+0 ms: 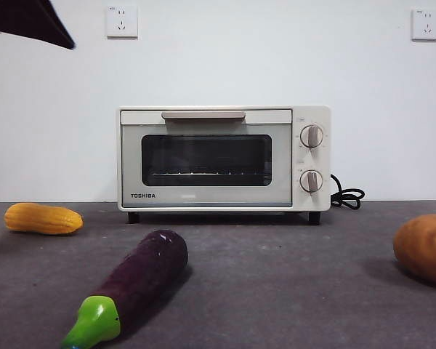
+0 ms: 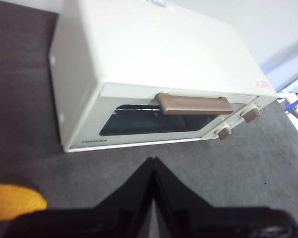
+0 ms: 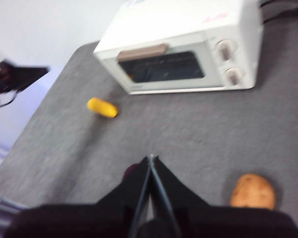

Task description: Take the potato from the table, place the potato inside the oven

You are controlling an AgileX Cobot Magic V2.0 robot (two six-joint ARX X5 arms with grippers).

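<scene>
Potato position: I see the potato (image 1: 424, 248) resting on the table (image 1: 276, 291) at the front view's right edge, in front of the oven (image 1: 224, 158) and off to its knob side, well apart from it.
Nearer arm: the right gripper (image 3: 151, 159) hangs above the table with the potato (image 3: 253, 191) well below its jaws, so I judge this arm the one to take it.
Right jaws: pressed together to a point, holding nothing.
Left gripper (image 2: 153, 161): also closed and empty, hovering high to the left of the oven (image 2: 154, 59), well above the corn cob (image 2: 15, 200); I judge it better placed for the handle (image 2: 194, 103).
Potato axis: roundish, no clear long axis that I can tell.
Oven door: shut, so the potato cannot go in yet.
Clutter: the eggplant (image 1: 134, 283) lies in the foreground, apart from the potato.
</scene>
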